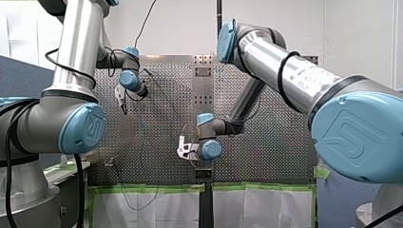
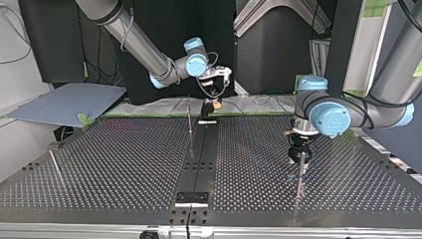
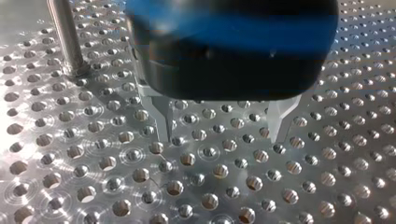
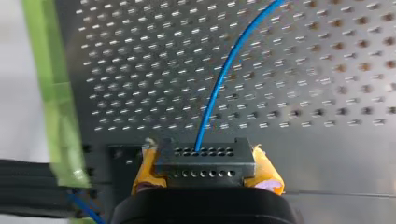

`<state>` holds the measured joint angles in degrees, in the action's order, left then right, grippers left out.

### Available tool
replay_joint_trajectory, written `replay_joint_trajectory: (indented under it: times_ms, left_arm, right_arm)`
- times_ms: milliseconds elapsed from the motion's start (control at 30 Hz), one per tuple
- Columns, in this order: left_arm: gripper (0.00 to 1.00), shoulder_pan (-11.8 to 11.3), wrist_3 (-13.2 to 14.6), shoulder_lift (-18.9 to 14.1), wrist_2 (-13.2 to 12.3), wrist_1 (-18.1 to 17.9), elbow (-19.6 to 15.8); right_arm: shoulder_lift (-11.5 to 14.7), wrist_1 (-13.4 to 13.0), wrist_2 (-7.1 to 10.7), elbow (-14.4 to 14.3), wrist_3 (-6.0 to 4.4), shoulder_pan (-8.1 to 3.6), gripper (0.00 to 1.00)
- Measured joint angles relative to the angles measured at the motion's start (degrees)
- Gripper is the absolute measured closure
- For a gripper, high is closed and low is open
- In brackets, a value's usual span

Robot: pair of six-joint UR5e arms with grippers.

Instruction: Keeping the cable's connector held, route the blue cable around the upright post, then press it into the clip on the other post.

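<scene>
Upper middle of the top view, my right gripper clamps the black connector, my left gripper hangs open by a post, blue cable seemingly unrouted, unclipped

Just one mark to call here: an embossed logo on my left arm's blue joint cap, and the same emblem, larger, on my right arm's joint cap. Its stylised letters can't be spelled out with confidence.

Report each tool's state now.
Left tool: open, holding nothing.
Right tool: closed on the connector of the blue cable.
</scene>
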<state>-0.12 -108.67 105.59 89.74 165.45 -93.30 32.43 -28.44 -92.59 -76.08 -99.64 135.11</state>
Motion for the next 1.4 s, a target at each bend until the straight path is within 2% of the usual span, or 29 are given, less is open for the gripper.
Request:
replay_joint_trajectory:
  times_ms: [200,367,600,833,1033,1200,1400]
  left_arm:
    - [0.00,0.02,-0.04,0.01,-0.04,0.06,-0.01]
    - [0.00,0.47,-0.19,0.01,-0.43,0.26,-0.02]
    - [0.00,1.19,-0.85,0.01,-1.07,0.96,-0.01]
    - [0.00,3.15,-2.74,-0.01,-2.73,4.44,0.00]
    - [0.00,4.32,-3.19,-0.01,-0.60,8.15,-0.44]
    - [0.00,4.86,-3.18,-0.02,1.83,11.02,-2.44]
    - [0.00,5.92,-1.76,-0.07,2.03,14.03,-4.44]
  right_arm:
    - [-2.69,-0.58,-0.37,-0.01,-0.03,-0.05,1.00]
    - [-3.18,-0.65,-0.42,-0.01,0.18,-0.03,1.00]
    - [-3.21,-0.66,-1.19,0.00,1.79,0.27,1.00]
    - [-2.86,-0.73,-1.40,0.00,2.73,0.32,1.00]
    - [-2.10,-0.60,-1.36,0.00,2.74,-0.03,1.00]
    - [-1.33,-0.50,-1.37,0.00,2.65,-0.27,1.00]
    - [-0.83,-0.41,-1.37,0.00,2.75,-0.32,1.00]
